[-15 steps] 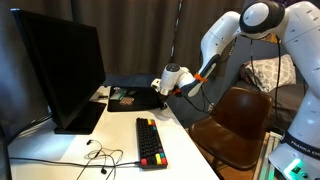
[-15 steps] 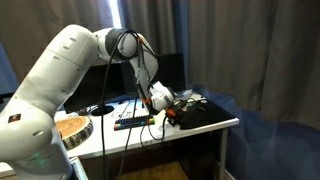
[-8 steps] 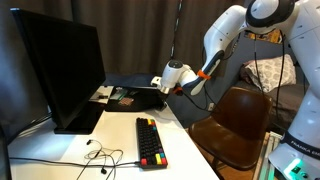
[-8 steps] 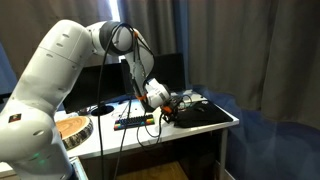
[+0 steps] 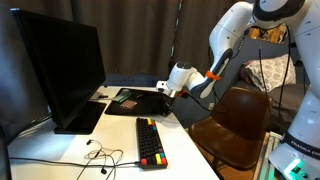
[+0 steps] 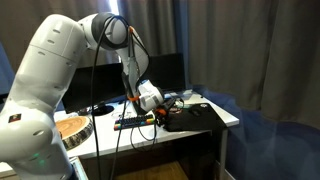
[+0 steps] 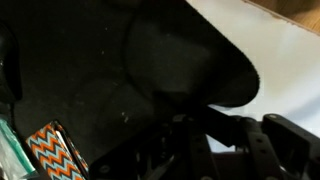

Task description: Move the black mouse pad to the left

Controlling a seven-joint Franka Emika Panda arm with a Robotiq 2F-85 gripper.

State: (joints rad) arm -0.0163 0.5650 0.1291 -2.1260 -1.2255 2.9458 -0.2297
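The black mouse pad (image 5: 135,103) lies flat on the white desk (image 5: 120,150), between the monitor and the desk's edge. It also shows in the other exterior view (image 6: 197,116). In the wrist view the black mouse pad (image 7: 110,70) fills most of the picture. My gripper (image 5: 163,91) sits low at the pad's edge near the desk's side and appears shut on that edge. It shows in the other exterior view (image 6: 157,113), and in the wrist view (image 7: 195,122) its fingers are dark and hard to make out.
A big black monitor (image 5: 60,70) stands beside the pad. A narrow black keyboard with coloured keys (image 5: 150,141) lies in front, with cables (image 5: 100,155) nearby. A patterned card (image 7: 50,150) rests on the pad. A brown chair (image 5: 240,118) stands next to the desk.
The gripper has slid along the desk with the pad's edge. The pad has shifted away from the desk's far corner, toward the keyboard.
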